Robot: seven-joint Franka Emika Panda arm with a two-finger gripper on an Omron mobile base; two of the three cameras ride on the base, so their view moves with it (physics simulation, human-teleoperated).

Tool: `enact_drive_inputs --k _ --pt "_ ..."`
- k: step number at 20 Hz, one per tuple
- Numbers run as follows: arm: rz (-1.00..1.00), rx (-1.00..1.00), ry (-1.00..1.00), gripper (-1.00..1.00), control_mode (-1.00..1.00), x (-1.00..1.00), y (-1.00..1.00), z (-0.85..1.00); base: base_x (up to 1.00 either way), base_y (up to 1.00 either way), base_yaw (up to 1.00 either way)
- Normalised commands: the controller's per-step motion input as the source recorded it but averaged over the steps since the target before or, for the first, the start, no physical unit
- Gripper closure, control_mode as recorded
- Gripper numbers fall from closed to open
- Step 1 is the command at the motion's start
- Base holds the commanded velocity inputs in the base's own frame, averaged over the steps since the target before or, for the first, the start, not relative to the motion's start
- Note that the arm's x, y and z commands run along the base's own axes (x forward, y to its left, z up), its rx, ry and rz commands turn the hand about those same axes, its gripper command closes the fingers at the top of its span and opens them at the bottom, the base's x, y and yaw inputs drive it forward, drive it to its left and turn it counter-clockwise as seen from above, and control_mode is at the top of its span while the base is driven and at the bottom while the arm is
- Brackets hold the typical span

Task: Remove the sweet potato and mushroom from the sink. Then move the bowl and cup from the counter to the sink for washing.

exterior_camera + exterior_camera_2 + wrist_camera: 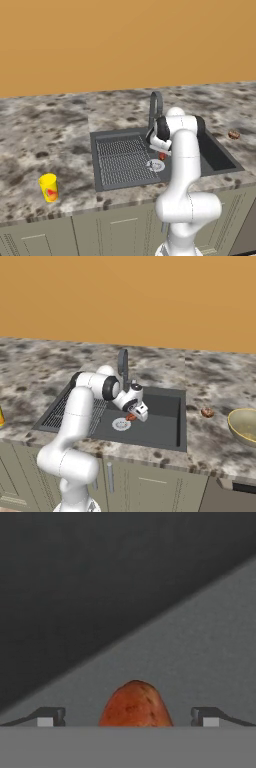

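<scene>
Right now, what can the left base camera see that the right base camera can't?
Left base view alone: the whole yellow cup on the counter. Right base view alone: the tan bowl at the right edge. Both: the sink with its faucet, the sweet potato by the drain, the mushroom already out on the counter, and the open gripper at the sweet potato.

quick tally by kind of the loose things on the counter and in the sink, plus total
vegetables: 2, the sweet potato in the sink between the open gripper fingers, and the mushroom on the counter
dishes: 2, the yellow cup and the tan bowl, both on the counter
total: 4
</scene>
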Motion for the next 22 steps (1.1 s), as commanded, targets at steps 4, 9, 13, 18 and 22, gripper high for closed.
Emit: enact_drive_inputs --k 4,9,13,18,22 --pt "-0.02 0.0 0.05 -1.0 -1.0 -0.11 0.01 -0.2 0.0 0.0 0.0" --pt "-0.03 0.0 0.05 -1.0 -1.0 -0.2 0.03 -0.21 0.0 0.0 0.0" --pt "-0.04 0.0 0.04 -1.0 -1.0 -0.21 0.08 -0.21 0.0 0.0 0.0" --pt "-0.04 0.0 0.02 -1.0 -1.0 -0.23 0.1 -0.19 0.0 0.0 0.0" --pt "-0.03 0.0 0.0 -1.0 -1.0 -0.26 0.12 -0.16 0.0 0.0 0.0"
